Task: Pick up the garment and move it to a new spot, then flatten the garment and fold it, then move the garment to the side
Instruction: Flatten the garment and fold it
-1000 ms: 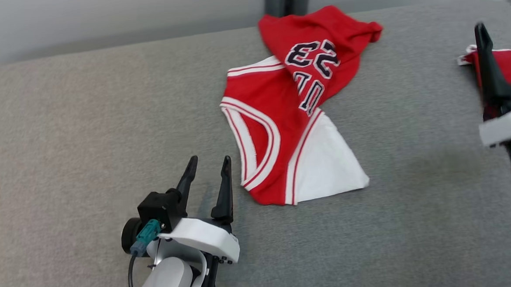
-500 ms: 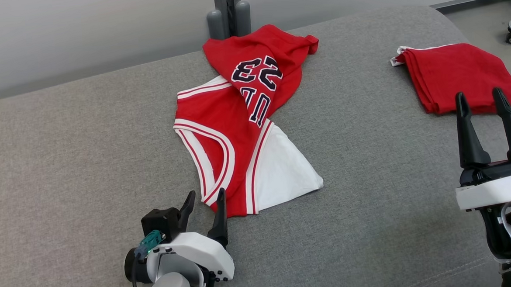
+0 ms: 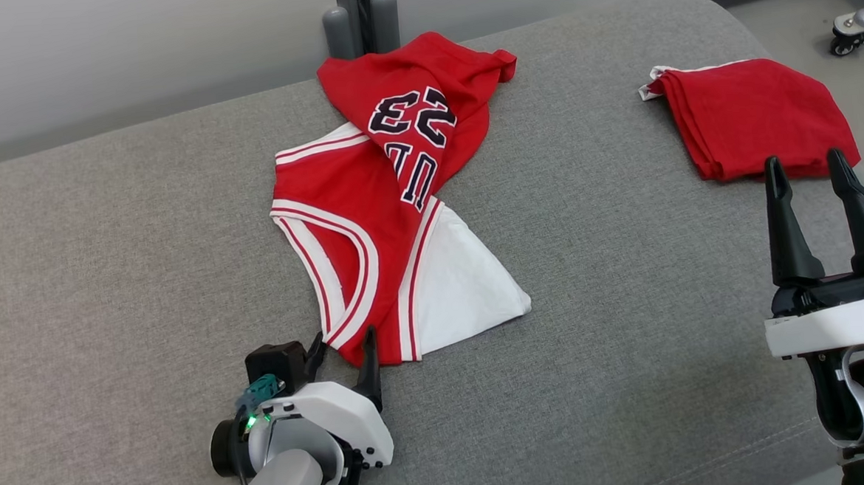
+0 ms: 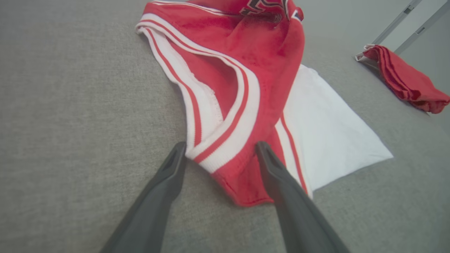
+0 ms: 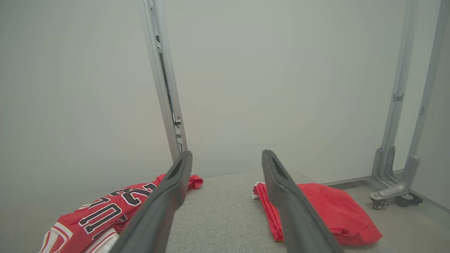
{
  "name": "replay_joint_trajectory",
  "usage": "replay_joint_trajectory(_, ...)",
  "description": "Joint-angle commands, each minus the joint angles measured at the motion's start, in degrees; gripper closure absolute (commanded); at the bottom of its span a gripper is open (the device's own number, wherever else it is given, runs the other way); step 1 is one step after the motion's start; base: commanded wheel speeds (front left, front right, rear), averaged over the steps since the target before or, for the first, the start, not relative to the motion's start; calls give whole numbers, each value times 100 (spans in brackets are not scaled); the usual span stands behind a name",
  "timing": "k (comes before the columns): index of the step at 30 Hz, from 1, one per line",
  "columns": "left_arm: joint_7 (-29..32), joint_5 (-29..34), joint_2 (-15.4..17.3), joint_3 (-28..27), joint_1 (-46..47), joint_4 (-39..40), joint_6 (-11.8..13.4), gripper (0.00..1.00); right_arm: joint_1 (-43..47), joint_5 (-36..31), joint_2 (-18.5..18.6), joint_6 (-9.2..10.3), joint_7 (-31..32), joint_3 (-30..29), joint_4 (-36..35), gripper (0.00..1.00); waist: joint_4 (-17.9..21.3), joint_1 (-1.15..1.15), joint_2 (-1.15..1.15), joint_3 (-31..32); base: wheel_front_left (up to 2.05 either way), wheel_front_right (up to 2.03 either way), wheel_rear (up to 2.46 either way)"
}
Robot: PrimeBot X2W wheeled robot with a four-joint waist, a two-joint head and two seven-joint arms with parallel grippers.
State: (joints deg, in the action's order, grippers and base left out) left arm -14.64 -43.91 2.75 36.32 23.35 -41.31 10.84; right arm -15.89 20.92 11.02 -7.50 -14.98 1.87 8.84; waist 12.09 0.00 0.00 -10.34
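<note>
Both sets of jaws stand spread. Nearest, the left gripper straddles the near corner of the red-and-white jersey, one finger on either side of its hem. The jersey lies crumpled mid-way across the grey cushion. The right gripper holds nothing, just short of a folded red cloth farther right.

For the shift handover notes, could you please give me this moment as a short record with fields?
surface: grey padded surface
garment: jersey, red and white, crumpled, its numbered part twisted over the rest
left tool: left tool open, fingers straddling the jersey's near corner, not closed on it
right tool: right tool open, empty, held above the surface
set aside: folded red garment at the right end of the surface
task stage: pick-up not yet made
</note>
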Motion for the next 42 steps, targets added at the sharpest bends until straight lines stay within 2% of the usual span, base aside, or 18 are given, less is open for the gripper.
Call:
replay_joint_trajectory(1, 16, -94, 29, 44, 113, -56, -7, 0, -10, 8, 0, 2, -30, -28, -15, 0, 11, 0, 0, -16, 0, 0, 0)
replay_joint_trajectory(2, 17, -157, 29, 72, 137, -82, -43, 25, -18, 0, -8, 2, -31, -30, -18, 0, 16, 0, 0, -23, 0, 0, 0)
replay_joint_trajectory(3, 8, -235, 31, 91, 162, -89, -86, 95, -23, -10, -16, 2, -31, -34, -18, 0, 19, 0, 0, -26, 0, 0, 0)
replay_joint_trajectory(4, 2, -298, 30, 107, 197, -88, -130, 100, -28, -20, -21, 1, -31, -39, -17, 0, 21, 0, 0, -26, 0, 0, 0)
replay_joint_trajectory(6, -26, -371, 32, 38, 279, -72, -152, 100, -32, -35, -29, 2, -31, -72, -15, 0, 5, 0, 0, -27, 0, 0, 0)
replay_joint_trajectory(9, -54, -292, 100, -233, 344, -34, -58, 100, -4, -70, -50, 2, -31, -131, -8, 0, -53, 0, 0, 7, 0, 0, 0)
replay_joint_trajectory(17, -58, 421, 568, -1497, -9, 975, 195, 100, 86, -131, -125, 2, -30, -199, 39, 0, -298, 0, 0, 168, 0, 0, 0)
replay_joint_trajectory(26, -58, 699, 1145, -2078, -256, 1198, 281, 100, 57, -198, -204, 2, -31, -60, 123, 0, -538, 0, 0, 268, 0, 0, 0)
replay_joint_trajectory(27, -34, 707, 1190, -2100, -239, 1158, 308, 87, 42, -197, -210, 2, -31, -41, 130, 0, -553, 0, 0, 263, 0, 0, 0)
replay_joint_trajectory(29, 5, 740, 1290, -2151, -164, 1041, 421, 51, 10, -212, -216, 2, -31, -13, 146, 0, -577, 0, 0, 248, 0, 0, 0)
replay_joint_trajectory(30, 68, 760, 1320, -2143, -131, 955, 476, 0, -3, -215, -216, 2, -31, 2, 155, 0, -587, 0, 0, 240, 0, 0, 0)
replay_joint_trajectory(36, 126, 847, 1260, -2066, 46, 732, 632, 0, 2, -223, -180, 2, -31, 21, 197, 0, -708, 0, 0, 227, 0, 0, 0)
replay_joint_trajectory(42, -11, 959, 1072, -2037, -10, 993, 559, 0, 32, -210, -139, 2, -31, 48, 237, 0, -880, 0, 0, 301, 0, 0, 0)
